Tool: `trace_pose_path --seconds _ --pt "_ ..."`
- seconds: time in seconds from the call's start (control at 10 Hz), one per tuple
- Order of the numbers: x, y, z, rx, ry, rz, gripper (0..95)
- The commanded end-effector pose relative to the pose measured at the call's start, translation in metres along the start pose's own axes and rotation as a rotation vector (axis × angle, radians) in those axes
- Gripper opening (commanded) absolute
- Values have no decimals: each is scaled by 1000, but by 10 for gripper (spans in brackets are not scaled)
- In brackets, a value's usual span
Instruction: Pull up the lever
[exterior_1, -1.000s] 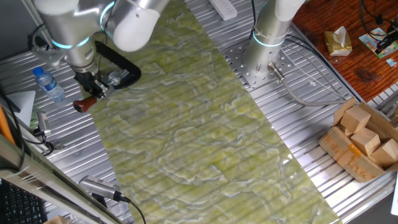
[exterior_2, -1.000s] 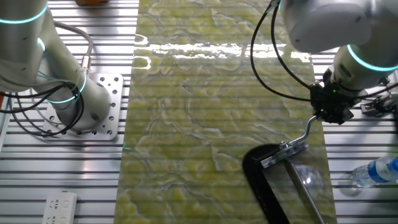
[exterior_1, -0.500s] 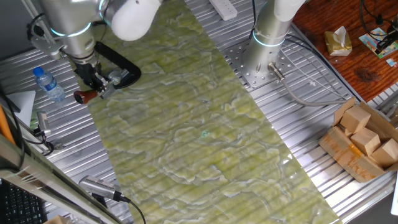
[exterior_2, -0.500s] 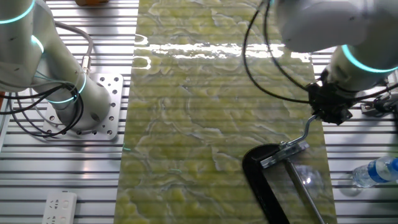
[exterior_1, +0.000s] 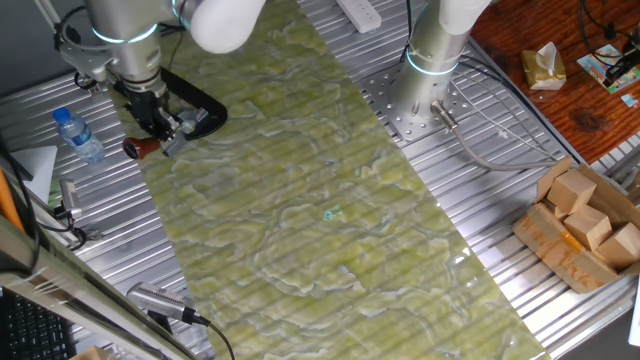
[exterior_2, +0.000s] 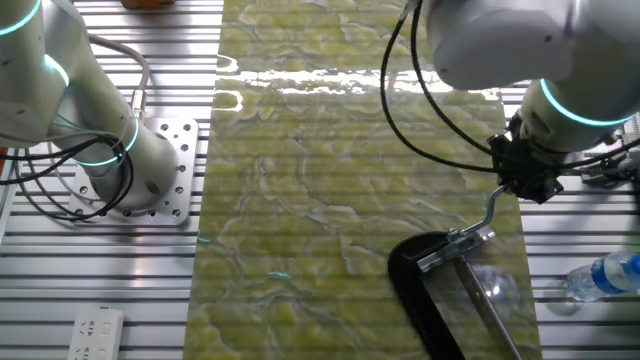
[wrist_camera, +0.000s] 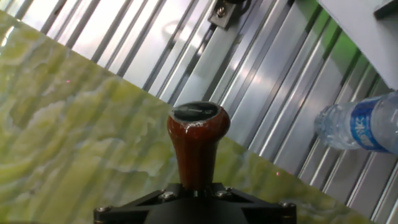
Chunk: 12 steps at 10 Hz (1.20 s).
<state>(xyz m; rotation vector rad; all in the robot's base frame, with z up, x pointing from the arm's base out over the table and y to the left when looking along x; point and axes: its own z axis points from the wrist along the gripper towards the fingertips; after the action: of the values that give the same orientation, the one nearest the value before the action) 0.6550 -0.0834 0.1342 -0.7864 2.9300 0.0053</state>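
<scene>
The lever is a short silver arm (exterior_2: 489, 212) ending in a dark-red knob (wrist_camera: 197, 138). It belongs to a black C-shaped clamp (exterior_2: 421, 297) lying at the edge of the green mat. My gripper (exterior_1: 151, 122) is shut on the lever just behind the knob (exterior_1: 133, 149), which sticks out past the fingers. In the hand view the gripper (wrist_camera: 196, 190) holds the knob's narrow base and the knob points partly toward the camera. From the other side, the gripper (exterior_2: 528, 184) hides the knob and only the bent silver arm shows below it.
A plastic water bottle (exterior_1: 77, 134) lies on the ribbed metal table beside the clamp, also seen as the bottle (wrist_camera: 360, 124) to the right of the knob. The clamp's long silver rod (exterior_2: 494, 310) runs toward the table edge. A second arm's base (exterior_2: 141, 175) and cardboard boxes (exterior_1: 580, 225) stand further off.
My gripper has moved toward the back of the table with the lever in it, and the knob has swung that way with it. The clamp body has stayed put.
</scene>
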Motion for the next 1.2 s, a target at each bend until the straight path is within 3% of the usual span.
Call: trace_pose_path --seconds 0.1,0.2,0.5,0.7,1.2 --pt "6 -4 -6 30 -22 -29 0" --pt "6 -2 -11 14 -49 -7 0" --pt "9 5 -25 34 -47 -2 0" --pt "13 2 -26 50 -60 -20 0" --pt "17 5 -34 39 -73 -15 0"
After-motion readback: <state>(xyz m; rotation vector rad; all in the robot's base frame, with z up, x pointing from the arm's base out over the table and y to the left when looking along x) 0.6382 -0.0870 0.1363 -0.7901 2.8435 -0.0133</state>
